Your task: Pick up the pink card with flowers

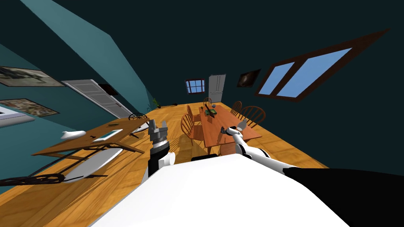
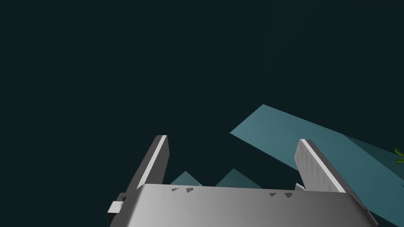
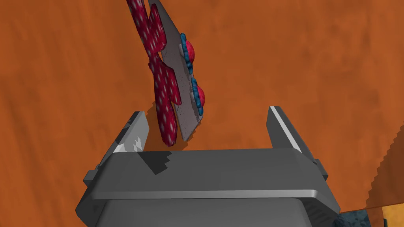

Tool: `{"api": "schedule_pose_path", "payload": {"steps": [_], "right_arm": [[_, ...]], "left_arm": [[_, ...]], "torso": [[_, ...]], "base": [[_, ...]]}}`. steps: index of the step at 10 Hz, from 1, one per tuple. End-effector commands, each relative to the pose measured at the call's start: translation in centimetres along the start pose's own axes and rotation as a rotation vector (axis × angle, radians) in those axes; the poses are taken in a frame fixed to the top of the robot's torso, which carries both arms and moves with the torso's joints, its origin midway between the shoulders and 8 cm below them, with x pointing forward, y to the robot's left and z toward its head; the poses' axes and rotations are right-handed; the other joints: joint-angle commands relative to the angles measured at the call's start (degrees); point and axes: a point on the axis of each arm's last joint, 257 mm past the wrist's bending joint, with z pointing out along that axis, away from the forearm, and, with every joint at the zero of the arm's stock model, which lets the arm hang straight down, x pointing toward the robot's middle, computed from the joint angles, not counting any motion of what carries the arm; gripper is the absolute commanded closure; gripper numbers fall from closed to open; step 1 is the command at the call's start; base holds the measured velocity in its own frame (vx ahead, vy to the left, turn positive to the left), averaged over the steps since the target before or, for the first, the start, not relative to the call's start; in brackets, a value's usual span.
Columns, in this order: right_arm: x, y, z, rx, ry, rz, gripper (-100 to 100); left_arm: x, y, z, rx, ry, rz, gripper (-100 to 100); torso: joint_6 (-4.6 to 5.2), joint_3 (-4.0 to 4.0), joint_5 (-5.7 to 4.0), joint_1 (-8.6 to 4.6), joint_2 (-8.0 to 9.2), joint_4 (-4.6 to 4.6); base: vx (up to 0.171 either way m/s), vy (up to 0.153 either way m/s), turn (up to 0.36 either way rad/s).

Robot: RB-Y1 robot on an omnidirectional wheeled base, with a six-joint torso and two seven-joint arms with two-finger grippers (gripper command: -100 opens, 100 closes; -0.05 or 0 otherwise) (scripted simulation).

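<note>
The right wrist view looked close along the right gripper (image 3: 209,130). It showed a thin grey card (image 3: 173,79) with crimson-pink spotted flowers on one face and blue-rimmed pink knobs on the other. The card was tilted, with its thin edge towards the camera, over the orange-brown wooden table top (image 3: 315,59). Its near end reached in between the fingers, close to one finger (image 3: 136,132) and well apart from the other. Neither finger touched it, and the jaws stood wide with nothing in them.

The head view gave the setting instead. The right gripper (image 1: 241,125) hung over the near end of the long dining table (image 1: 215,132), its arm stretched forward and bent down at the wrist. Wooden spindle-back chairs (image 1: 253,114) stood along both sides of the table, and a small green object (image 1: 212,112) lay near its far end. A second, lower brown table (image 1: 98,136) carrying white things stood off to the left. Nothing lay between the fingers and the card.

The left gripper (image 1: 158,126) was raised upright beside the chest, and its fingers (image 2: 159,165) were spread wide and empty.
</note>
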Motion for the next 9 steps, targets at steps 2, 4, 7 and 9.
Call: {"api": "schedule_pose_path", "payload": {"steps": [2,4,7,9], "right_arm": [[0.0,0.0,0.0,0.000,0.000,0.000,100],[0.2,-0.2,0.0,0.001,0.002,-0.014,100],[0.8,0.3,-0.5,-0.002,0.000,0.002,100],[1.2,0.4,-0.7,-0.003,0.003,0.000,100]], "left_arm": [[0.0,0.0,0.0,0.000,0.000,0.000,0],[0.0,0.0,0.0,0.000,0.000,0.000,0],[0.0,0.0,0.0,0.000,0.000,0.000,0],[0.0,0.0,0.0,0.000,0.000,0.000,0]], "torso": [[-0.01,0.05,-0.01,0.02,0.09,0.01],[0.21,-0.01,-0.11,-0.13,0.04,-0.05],[0.30,-0.03,-0.05,-0.12,0.01,-0.07],[0.32,0.14,-0.01,-0.01,0.33,-0.01]], "base": [[0.005,0.000,0.008],[0.000,0.001,0.021],[-0.017,0.007,-0.004],[-0.065,0.023,-0.003]]}}
